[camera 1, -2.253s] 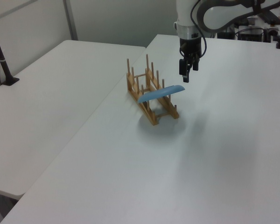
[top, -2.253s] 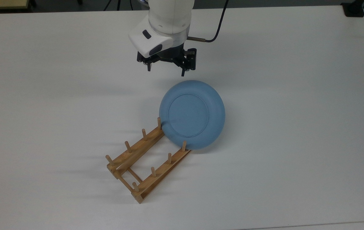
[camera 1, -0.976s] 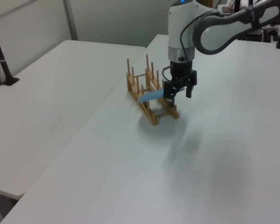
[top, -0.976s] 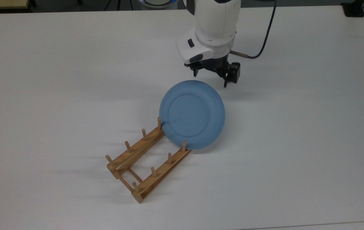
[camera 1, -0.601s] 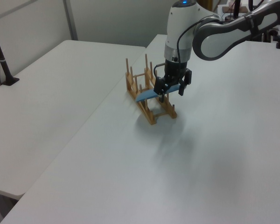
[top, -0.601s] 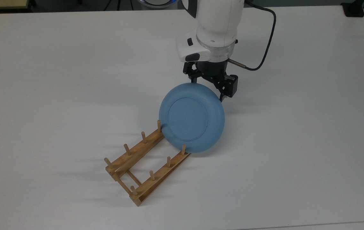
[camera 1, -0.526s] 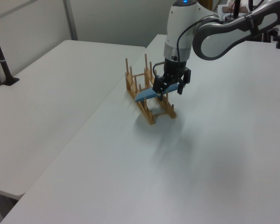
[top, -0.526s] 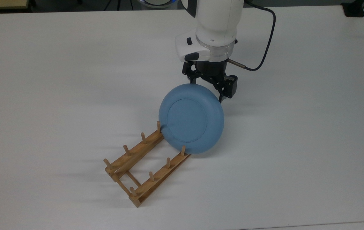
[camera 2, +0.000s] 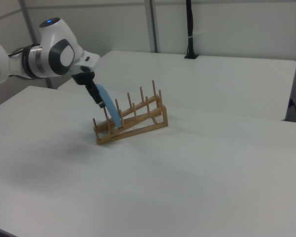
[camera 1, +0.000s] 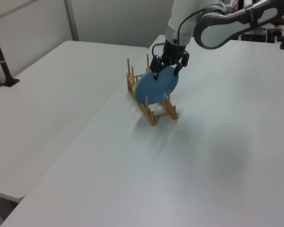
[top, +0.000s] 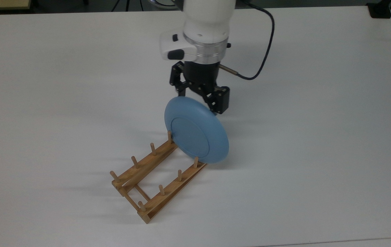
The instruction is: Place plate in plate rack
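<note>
On the white table (top: 318,137), open jaws at the tilted plate (top: 195,135) rim over the plate rack (top: 154,178) end pegs.

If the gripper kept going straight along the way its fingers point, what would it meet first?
Probably the plate itself: the gripper points down at its raised upper rim, both fingers on the same side of it. Past that lie the plate rack and table; depth is hard to judge.

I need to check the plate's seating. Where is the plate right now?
In the top view, the plate stands tilted at the plate rack's upper-right end, behind the end pegs, with the gripper at its top rim.
</note>
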`<state>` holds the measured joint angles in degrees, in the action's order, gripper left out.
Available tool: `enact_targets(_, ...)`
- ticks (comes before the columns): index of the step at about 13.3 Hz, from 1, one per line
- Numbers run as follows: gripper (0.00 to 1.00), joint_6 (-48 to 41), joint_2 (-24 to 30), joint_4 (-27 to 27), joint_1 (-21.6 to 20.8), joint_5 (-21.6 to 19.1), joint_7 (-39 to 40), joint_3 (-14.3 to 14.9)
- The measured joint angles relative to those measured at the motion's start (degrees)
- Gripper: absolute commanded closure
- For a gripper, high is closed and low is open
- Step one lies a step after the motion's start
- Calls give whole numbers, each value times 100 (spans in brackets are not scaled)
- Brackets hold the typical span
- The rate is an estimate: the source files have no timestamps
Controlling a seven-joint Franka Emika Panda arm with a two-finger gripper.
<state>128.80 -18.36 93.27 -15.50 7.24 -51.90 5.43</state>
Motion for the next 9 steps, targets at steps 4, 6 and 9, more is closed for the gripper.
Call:
enact_targets(4, 0, 286, 0, 0, 26, 52, -3, 279)
enact_targets(6, 0, 315, 0, -23, 26, 129, -8, 343)
enact_targets(9, 0, 316, 1, -48, 16, 194, 126, 347)
